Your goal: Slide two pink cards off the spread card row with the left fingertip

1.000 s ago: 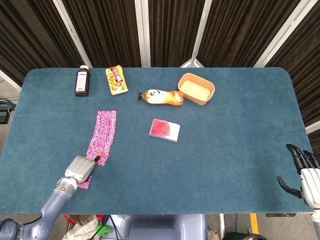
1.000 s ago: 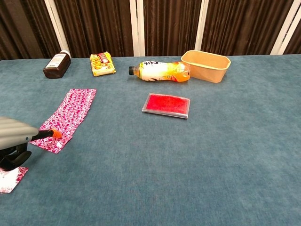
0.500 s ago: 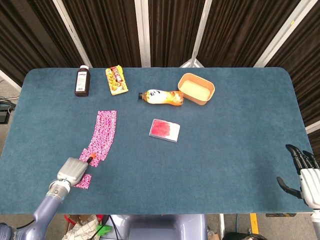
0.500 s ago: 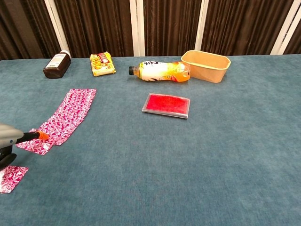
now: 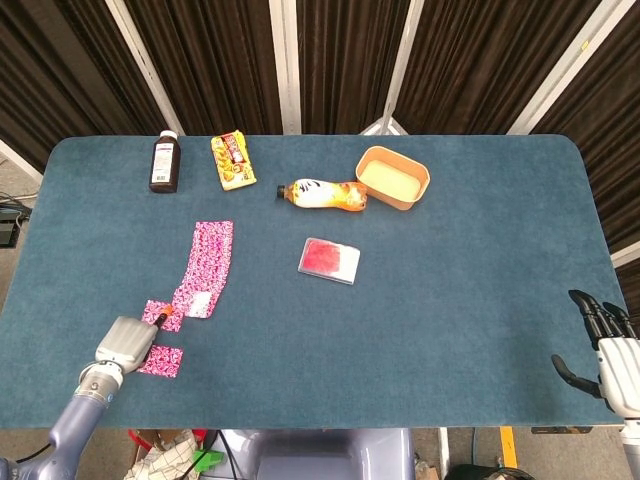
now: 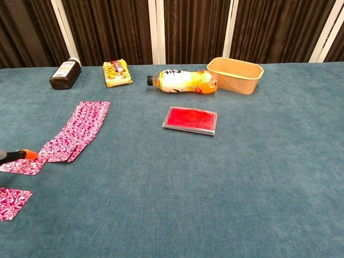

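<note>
The pink patterned card row (image 5: pixel 208 262) (image 6: pixel 79 129) runs diagonally on the left of the blue table. One pink card (image 5: pixel 160 316) (image 6: pixel 21 165) lies just left of the row's near end, apart from it. My left hand (image 5: pixel 124 341) has its other fingers curled in, and the orange fingertip (image 5: pixel 163 317) (image 6: pixel 30 155) of one extended finger presses on that card. A second pink card (image 5: pixel 161 360) (image 6: pixel 12 196) lies alone nearer the front edge. My right hand (image 5: pixel 604 346) hangs at the table's front right edge, fingers spread, holding nothing.
At the back stand a brown bottle (image 5: pixel 165 163), a yellow snack packet (image 5: pixel 232 161), an orange drink bottle lying on its side (image 5: pixel 322 193) and a tan tub (image 5: pixel 392 177). A red flat box (image 5: pixel 329 260) lies mid-table.
My left hand has drawn back to the left, dragging a pink card off the row's near end. The right hand has barely moved.
</note>
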Robot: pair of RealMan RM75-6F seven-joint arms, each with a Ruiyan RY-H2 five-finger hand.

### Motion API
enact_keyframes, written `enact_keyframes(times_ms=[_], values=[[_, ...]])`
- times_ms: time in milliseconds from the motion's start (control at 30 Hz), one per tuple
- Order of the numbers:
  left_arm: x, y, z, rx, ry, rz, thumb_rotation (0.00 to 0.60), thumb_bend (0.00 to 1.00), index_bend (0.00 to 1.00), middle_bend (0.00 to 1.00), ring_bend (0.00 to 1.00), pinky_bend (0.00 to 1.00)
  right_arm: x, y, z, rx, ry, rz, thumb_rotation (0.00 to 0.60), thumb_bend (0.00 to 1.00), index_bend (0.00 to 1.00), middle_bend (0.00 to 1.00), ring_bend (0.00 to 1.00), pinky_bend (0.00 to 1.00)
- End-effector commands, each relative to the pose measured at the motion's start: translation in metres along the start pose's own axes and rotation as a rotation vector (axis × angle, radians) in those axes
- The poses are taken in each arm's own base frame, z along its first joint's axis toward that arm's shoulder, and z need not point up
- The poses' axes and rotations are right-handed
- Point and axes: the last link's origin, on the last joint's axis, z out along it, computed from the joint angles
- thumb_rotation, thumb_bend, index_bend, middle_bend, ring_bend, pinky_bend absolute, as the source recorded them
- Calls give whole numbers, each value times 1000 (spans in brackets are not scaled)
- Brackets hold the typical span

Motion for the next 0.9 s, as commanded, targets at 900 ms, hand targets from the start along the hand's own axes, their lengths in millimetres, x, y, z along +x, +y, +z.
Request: enact_keyframes(times_ms=[900], values=[[-17,-78,-19,149,42,-52,600,864,75,856,746,709,-5,-4,1,3,-22,-8,600,313,0,126,220,137]])
